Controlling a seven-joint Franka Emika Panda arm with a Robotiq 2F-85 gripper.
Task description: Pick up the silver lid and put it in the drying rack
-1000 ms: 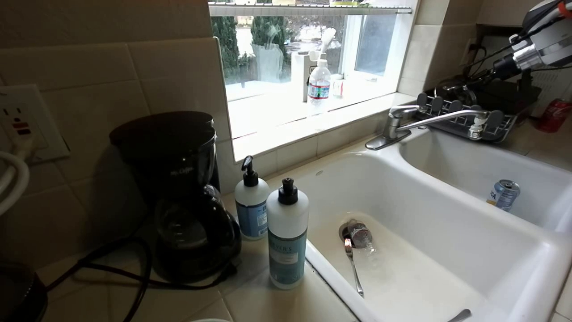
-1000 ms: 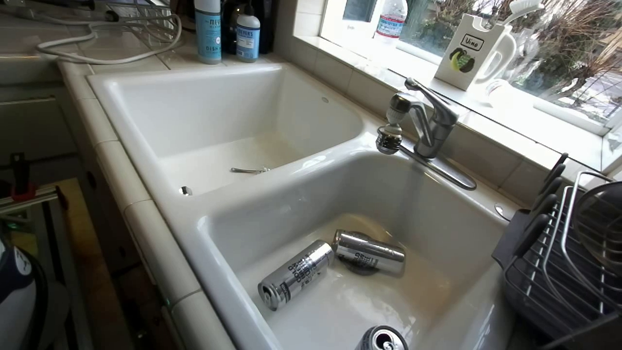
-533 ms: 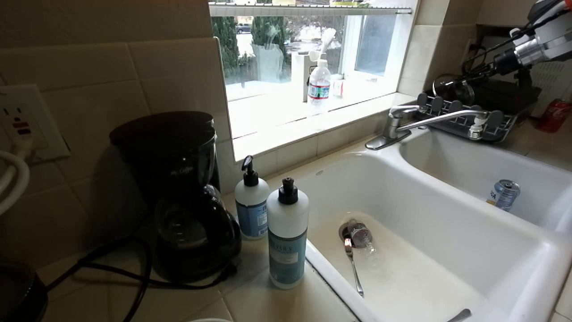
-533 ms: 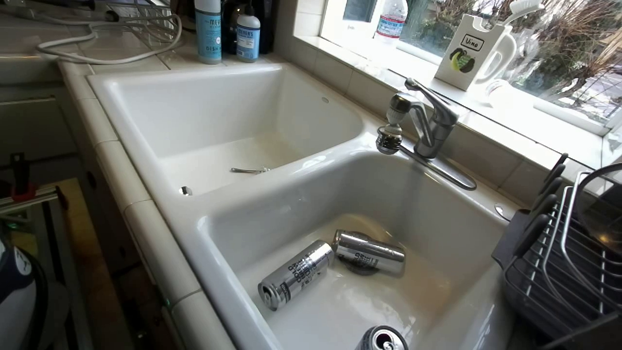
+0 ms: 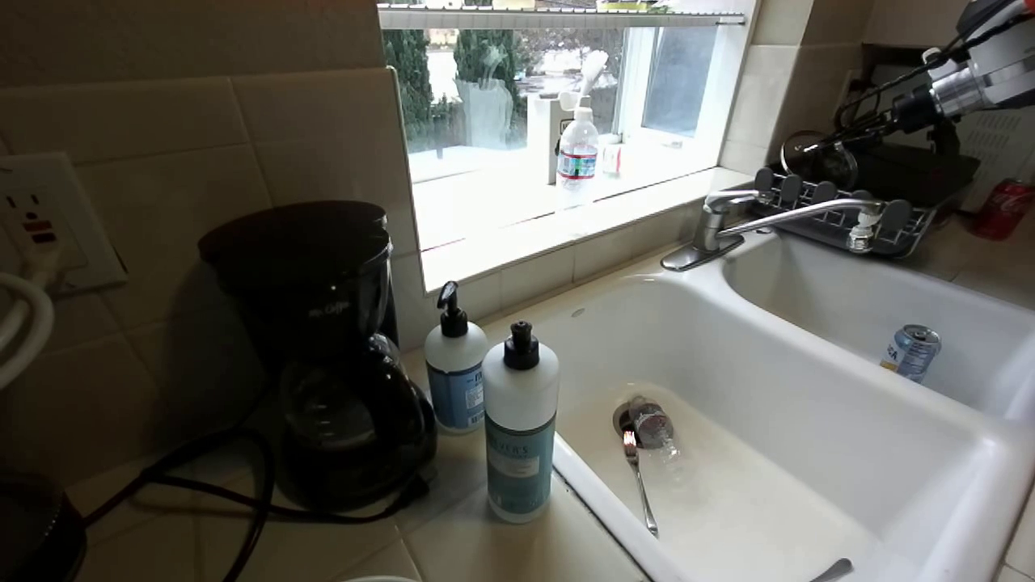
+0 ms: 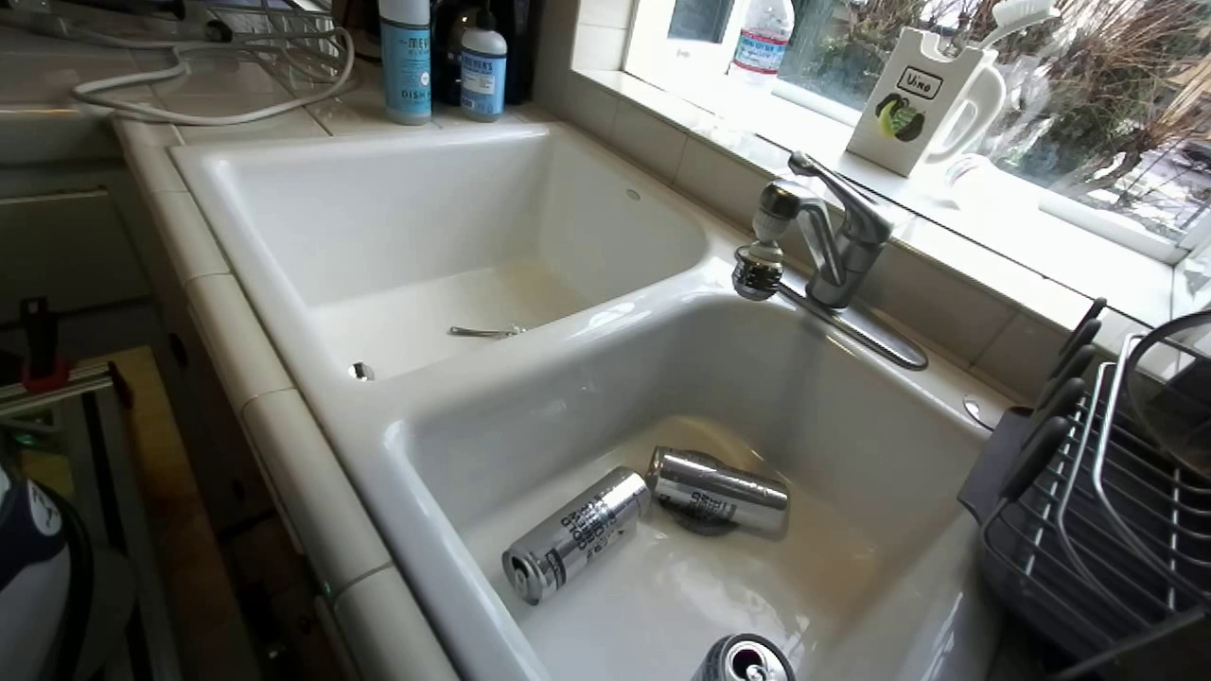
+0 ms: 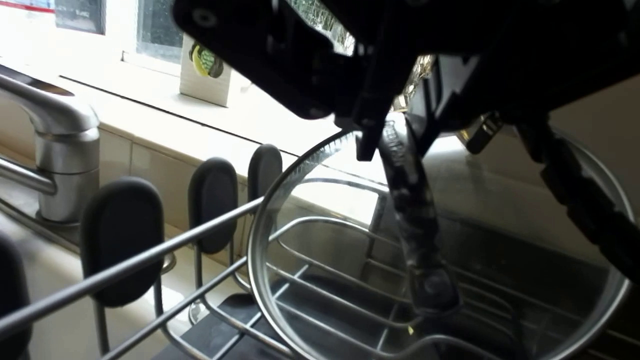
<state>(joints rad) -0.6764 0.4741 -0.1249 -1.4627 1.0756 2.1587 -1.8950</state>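
Glass with a silver rim [image 7: 256, 265], the lid [image 7: 475, 240] tilts over the drying rack [image 6: 1107, 539], maybe touching it; the jaws pinch its handle [image 7: 420, 215]. Two silver cans [image 6: 587, 530] lie in the sink [image 6: 530, 350].

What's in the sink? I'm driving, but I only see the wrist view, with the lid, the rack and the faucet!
Observer: An exterior view shows at least three cans in the basin nearer the rack.
Operator: Cool! And the other basin?
Observer: There's a fork lying in it.
Operator: Could my lid bump something near the rack?
Observer: Maybe, if you swing wide: in an exterior view, a red can stands on the counter near it.
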